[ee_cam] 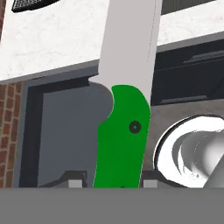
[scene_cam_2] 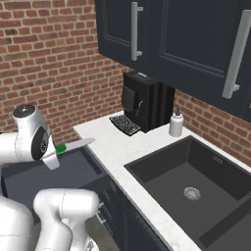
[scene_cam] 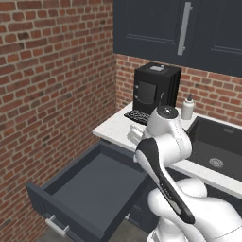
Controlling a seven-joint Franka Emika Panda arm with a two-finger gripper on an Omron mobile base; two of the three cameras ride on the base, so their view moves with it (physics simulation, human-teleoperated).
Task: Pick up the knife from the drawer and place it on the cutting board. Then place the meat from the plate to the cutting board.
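My gripper [ee_cam: 111, 182] is shut on the knife's bright green handle [ee_cam: 121, 140], and the silver-grey blade [ee_cam: 127, 43] points away from the hand toward the white counter. In the right base view the knife [scene_cam_2: 73, 145] sticks out past my arm, above the open drawer [scene_cam_2: 54, 172] and next to the counter's edge. The dark navy drawer [scene_cam: 94, 186] stands pulled out, its inside bare, its silver bar handle [scene_cam: 57, 226] at the front. The cutting board, the meat and the plate are out of view.
A black coffee machine [scene_cam: 156, 90] with a drip grille [scene_cam_2: 125, 124] stands on the white counter [scene_cam_2: 117, 147]. A soap bottle [scene_cam_2: 176, 123] is beside it. The dark sink [scene_cam_2: 196, 181] lies to the right. Upper cabinets [scene_cam_2: 162, 34] hang above; a brick wall [scene_cam: 47, 94] closes the left.
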